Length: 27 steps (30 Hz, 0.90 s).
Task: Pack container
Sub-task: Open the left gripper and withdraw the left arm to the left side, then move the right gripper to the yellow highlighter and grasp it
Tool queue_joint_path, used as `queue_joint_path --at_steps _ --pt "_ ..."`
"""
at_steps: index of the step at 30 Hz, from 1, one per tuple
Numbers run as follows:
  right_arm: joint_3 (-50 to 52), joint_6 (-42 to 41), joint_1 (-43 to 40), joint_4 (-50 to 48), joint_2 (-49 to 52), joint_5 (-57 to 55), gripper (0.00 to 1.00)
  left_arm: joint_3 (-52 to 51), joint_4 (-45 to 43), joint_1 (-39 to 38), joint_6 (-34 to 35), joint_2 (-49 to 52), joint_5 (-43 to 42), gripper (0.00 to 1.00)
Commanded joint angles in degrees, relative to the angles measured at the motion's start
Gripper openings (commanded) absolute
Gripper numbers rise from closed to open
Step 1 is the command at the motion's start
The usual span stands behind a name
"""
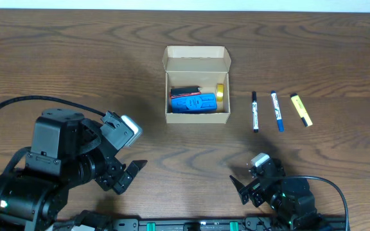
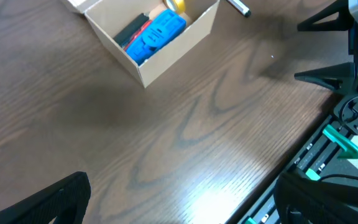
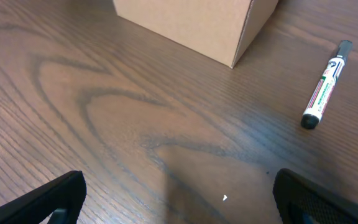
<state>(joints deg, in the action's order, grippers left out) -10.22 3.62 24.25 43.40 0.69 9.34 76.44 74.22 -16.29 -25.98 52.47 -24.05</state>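
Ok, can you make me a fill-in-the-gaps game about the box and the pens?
1. The lid of the cardboard box is ____.
2. The number of pens lying on the table outside the box is ____.
3. The chunky thing inside the box is coloured ____.
4. The left gripper and the right gripper are both open and hold ____.

Missing words: open; three; blue; nothing.

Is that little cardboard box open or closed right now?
Open: the container has its flap folded back, and the overhead view looks straight onto a blue item lying inside.
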Motion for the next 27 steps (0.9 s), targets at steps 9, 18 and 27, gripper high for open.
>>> queue_joint_path --at_steps 9,18,27 --pt "0.52 -33.18 0.59 -2.82 -0.31 4.35 0.99 -0.28 0.92 -0.24 -0.63 -0.04 -1.01 0.95" --pt "0.39 -38.91 0.48 -13.99 -0.04 7.37 0.99 -0.26 0.92 -0.24 -0.61 -0.04 -1.01 0.95" --pt "-9.77 -29.90 -2.19 -13.60 15.37 3.15 0.99 -0.28 0.92 -0.24 -0.61 -0.04 -1.01 0.95"
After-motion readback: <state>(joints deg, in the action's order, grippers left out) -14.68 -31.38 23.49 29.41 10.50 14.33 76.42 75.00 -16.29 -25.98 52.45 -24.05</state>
